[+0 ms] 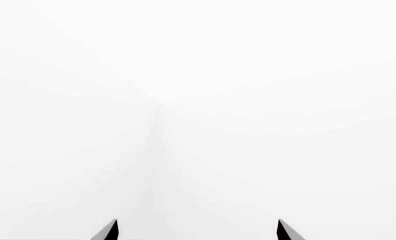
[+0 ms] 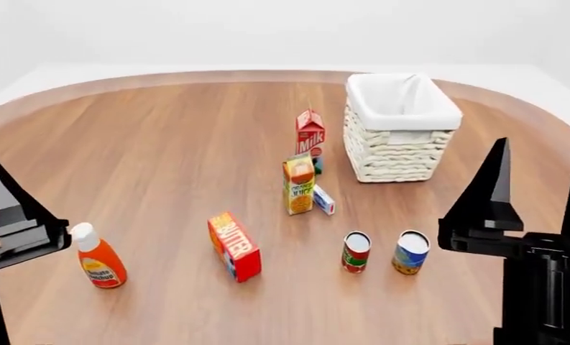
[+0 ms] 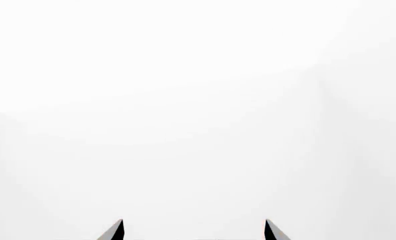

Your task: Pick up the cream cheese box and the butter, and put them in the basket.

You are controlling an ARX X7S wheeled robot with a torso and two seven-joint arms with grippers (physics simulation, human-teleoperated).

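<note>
Nothing picked up yet, by the look of it. Butter (image 2: 233,246) lying on its long side mid-table, a bit toward the near edge, angled, orange face up and red end toward the camera. Cream cheese box (image 2: 323,200) tucked right beside the orange juice carton (image 2: 299,184), touching or nearly so, hard to say which. Milk carton (image 2: 310,135) just behind that pair, basket (image 2: 401,129) further back toward the far right edge of the table (image 2: 150,144), empty as far as the liner shows.

Handling guess: both packages probably light, stiff cardboard, not fragile, maybe a touch slick. Butter best pinched across its narrow width, around the middle. Cream cheese box trickier: small, flat, and crowded by the juice carton, so easy to knock that carton over going in. Probably best taken from the side facing away from the carton, across the short dimension.

Left gripper (image 1: 196,231) spread wide with nothing between the fingertips, just blank white wall in its wrist view. Right gripper (image 3: 194,231) same story: fingers well apart, holding nothing, touching nothing. In the head view both raised at the near corners, well clear of everything, ketchup bottle (image 2: 98,256) near the left one, two cans (image 2: 356,251) (image 2: 410,251) near the right.
</note>
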